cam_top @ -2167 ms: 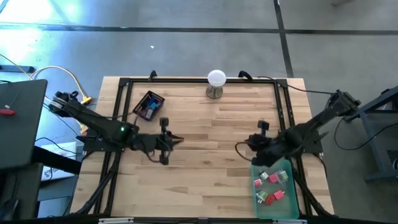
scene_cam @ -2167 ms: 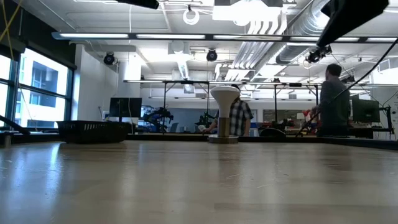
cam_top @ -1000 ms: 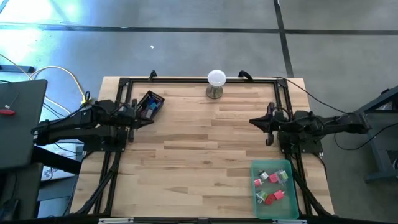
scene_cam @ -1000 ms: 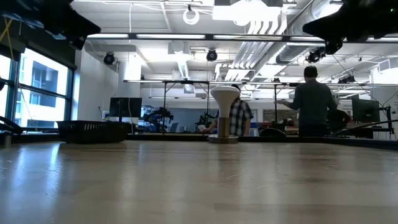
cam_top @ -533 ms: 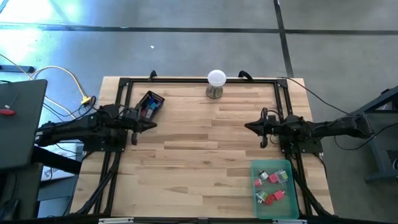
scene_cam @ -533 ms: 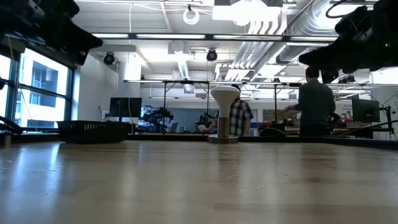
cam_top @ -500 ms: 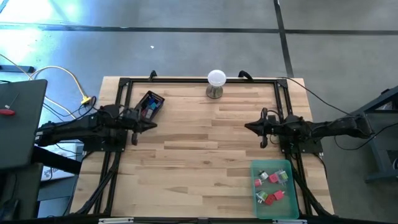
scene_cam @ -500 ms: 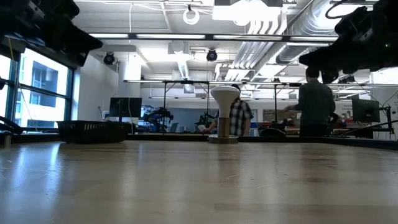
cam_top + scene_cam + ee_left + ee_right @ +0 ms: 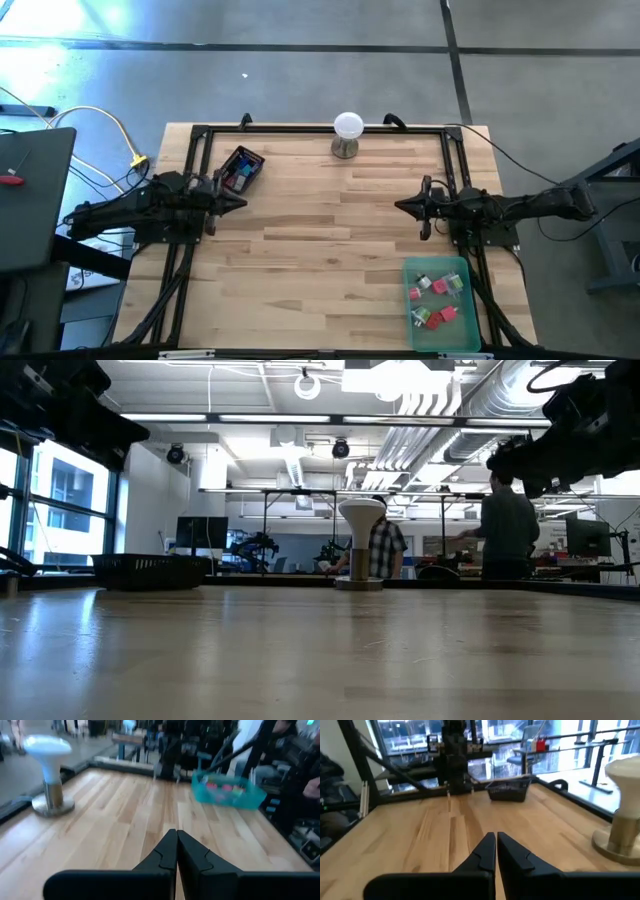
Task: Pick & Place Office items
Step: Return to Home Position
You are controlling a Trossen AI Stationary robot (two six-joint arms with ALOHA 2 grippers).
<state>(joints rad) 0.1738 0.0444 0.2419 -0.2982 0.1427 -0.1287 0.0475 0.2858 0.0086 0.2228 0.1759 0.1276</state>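
The left gripper (image 9: 176, 833) is seen with its fingers (image 9: 162, 855) pressed flat together, and nothing is held between them. It is held above the table (image 9: 320, 250), with the tips pointed across the boards toward the other arm. Just beside those tips, toward the table's far edge, the black bin (image 9: 252, 156) is set. A few dark blue and purple office items (image 9: 237, 174) can be made out inside it. Well ahead of the fingers, across the boards, the green bin (image 9: 227, 801) is seen with small red and pink pieces in it.

The right gripper (image 9: 496, 836) is likewise closed. Its fingers (image 9: 512, 855) are met along one line and nothing is carried. It is held above the table and is faced toward the left gripper, with a wide stretch of bare wood left between the two. Near these fingers, toward the table's near edge and beside the arm, the green bin is placed, and red, pink and green office items are scattered in it.

The white ball (image 9: 347, 125) on its metal stand is set at the far edge, off to the side of both pairs of fingertips and roughly midway between them. Beyond the table, a person (image 9: 505, 525) is seen standing in the room.
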